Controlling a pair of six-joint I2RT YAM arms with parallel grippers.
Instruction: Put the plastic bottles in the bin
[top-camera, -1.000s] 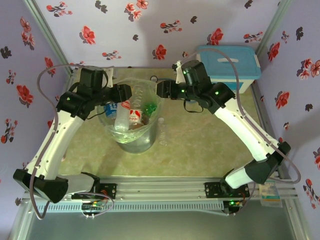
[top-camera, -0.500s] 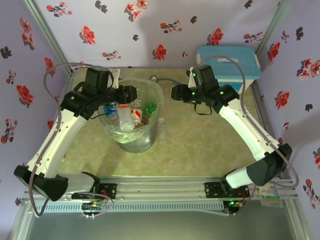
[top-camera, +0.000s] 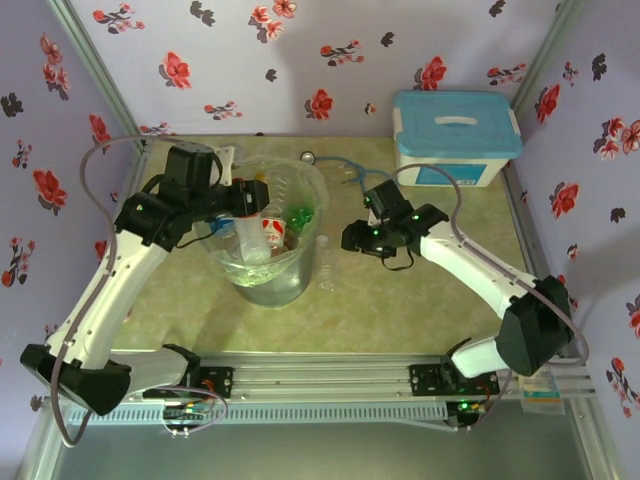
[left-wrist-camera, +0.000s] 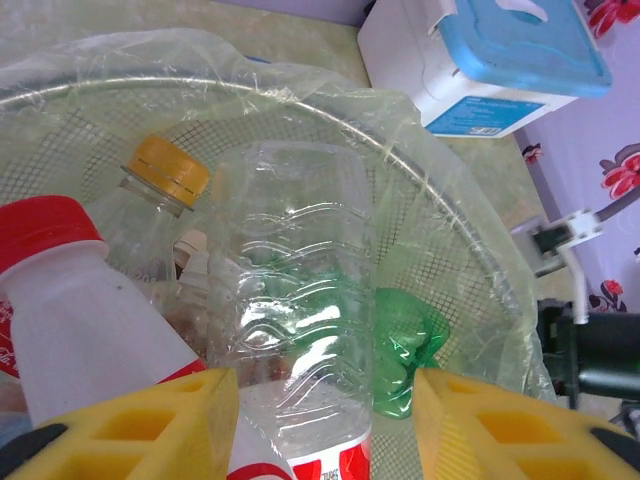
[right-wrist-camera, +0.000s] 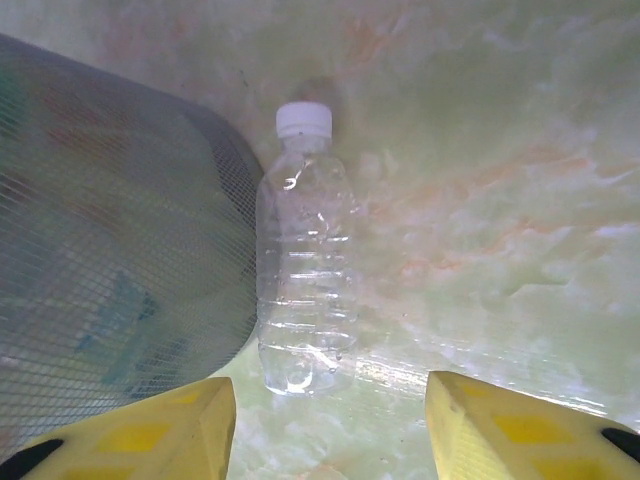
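The bin (top-camera: 278, 285), a translucent grey bucket lined with a clear bag, stands left of centre and holds several plastic bottles. My left gripper (top-camera: 257, 200) hovers open over its rim. In the left wrist view its yellow fingers (left-wrist-camera: 325, 400) stand either side of a clear ribbed bottle with a red label (left-wrist-camera: 300, 300), with a gap on the right. Beside that bottle lie a red-capped white bottle (left-wrist-camera: 60, 300), a yellow-capped one (left-wrist-camera: 165, 170) and a green one (left-wrist-camera: 405, 340). My right gripper (top-camera: 346, 240) is open, low over a clear white-capped bottle (right-wrist-camera: 305, 270) lying against the bin wall (right-wrist-camera: 100, 250).
A white box with a light-blue lid (top-camera: 455, 135) stands at the back right. Floral walls close in the table on three sides. Bare tabletop (top-camera: 420, 300) lies to the right and front of the bin. A blue stethoscope lies behind and to the right of the bin.
My right arm has swung down from the bin's rim to the table at the bin's right side. The left gripper stayed over the bin, shifting slightly, and the red-labelled bottle moved right inside.
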